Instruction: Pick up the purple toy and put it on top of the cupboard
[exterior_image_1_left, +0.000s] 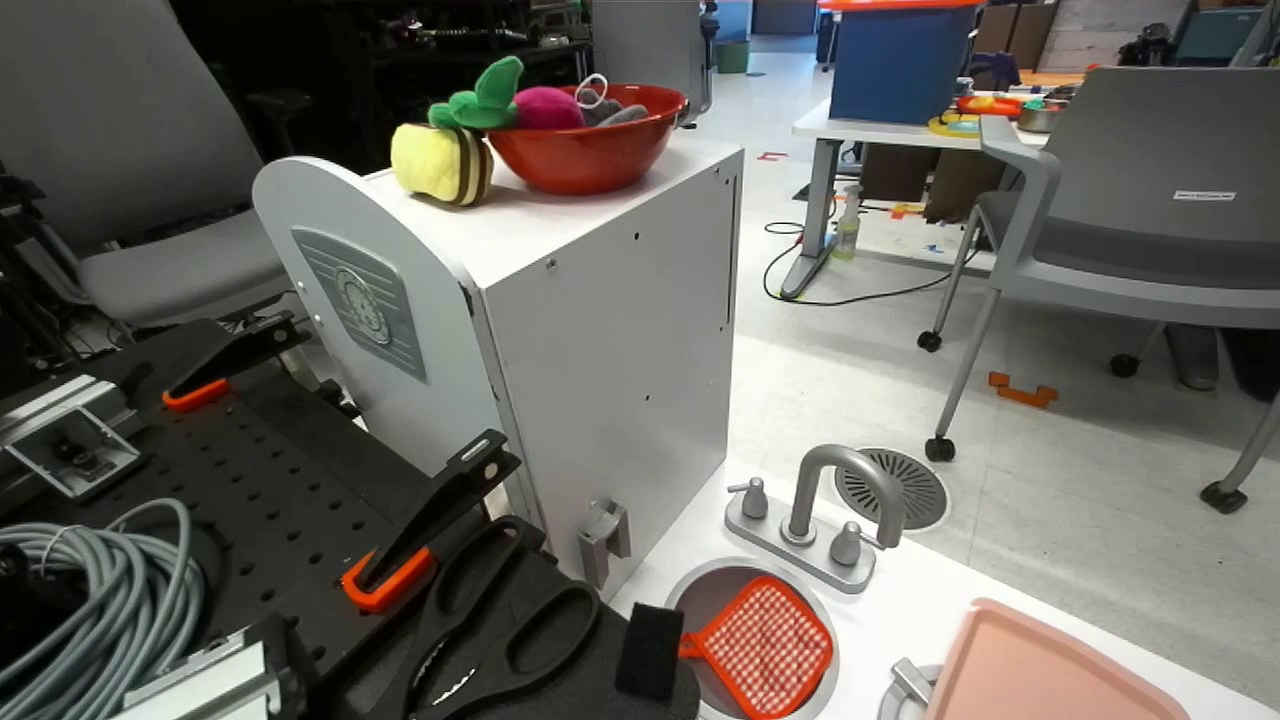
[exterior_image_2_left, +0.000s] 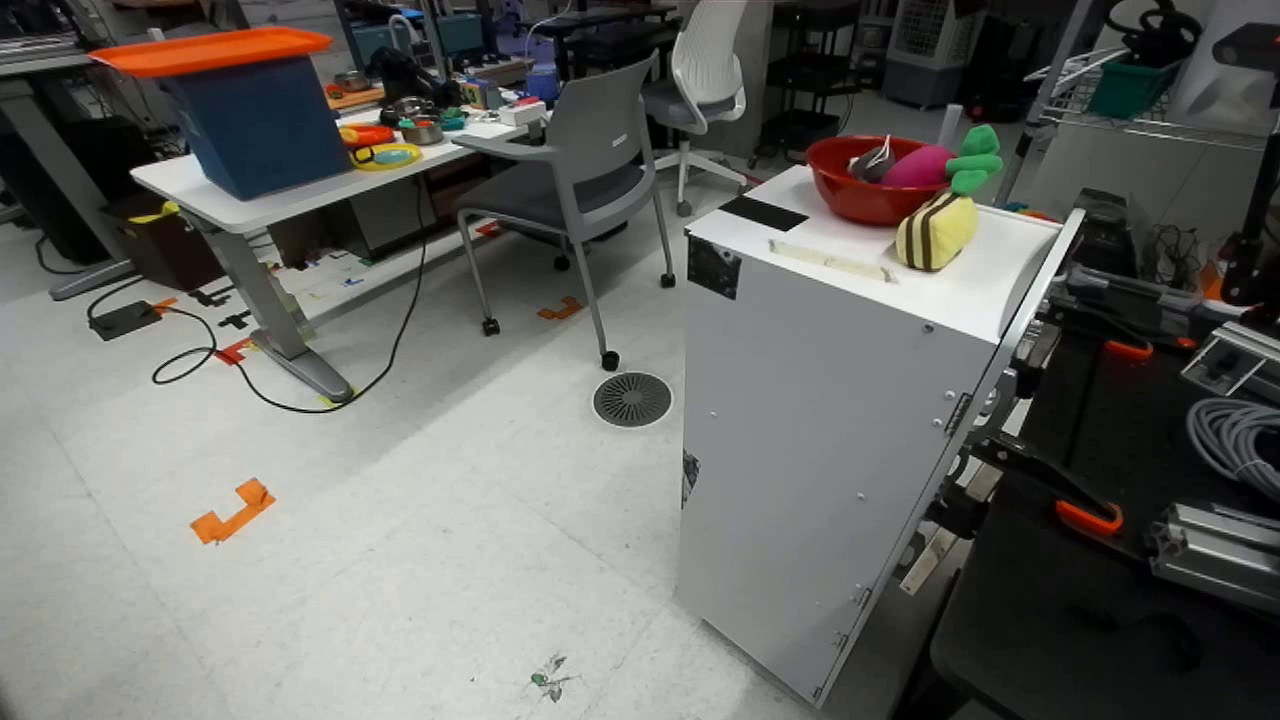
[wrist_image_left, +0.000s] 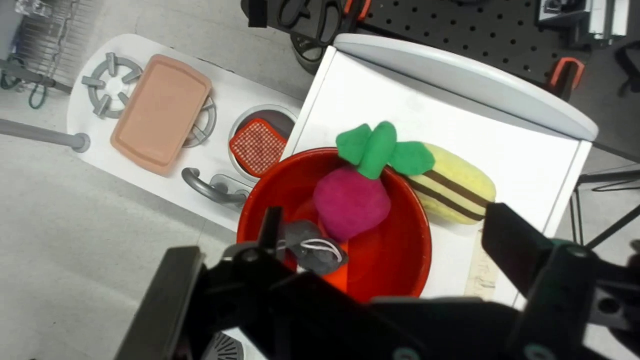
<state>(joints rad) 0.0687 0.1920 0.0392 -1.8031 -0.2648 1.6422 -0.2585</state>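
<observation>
The purple toy (wrist_image_left: 351, 204) is a magenta plush with green leaves. It rests in a red bowl (wrist_image_left: 407, 235), its leaves poking over the rim. Both exterior views show the purple toy (exterior_image_1_left: 548, 108) (exterior_image_2_left: 918, 168) there too. Under the bowl is the flat white top of the cupboard (exterior_image_1_left: 610, 310) (exterior_image_2_left: 800, 430) (wrist_image_left: 425, 107). In the wrist view my gripper (wrist_image_left: 386, 220) stands open above the bowl, fingers wide apart with nothing held. Neither exterior view catches the arm, so its height over the toy is hard to judge.
Beside the purple toy in the bowl lies a grey toy (wrist_image_left: 317, 250) with a white loop. A yellow striped plush (wrist_image_left: 457, 185) sits on the cupboard against the bowl. The cupboard's rounded side panel (wrist_image_left: 465, 82) rises above its top. A toy sink counter with a faucet (exterior_image_1_left: 850, 490) adjoins it.
</observation>
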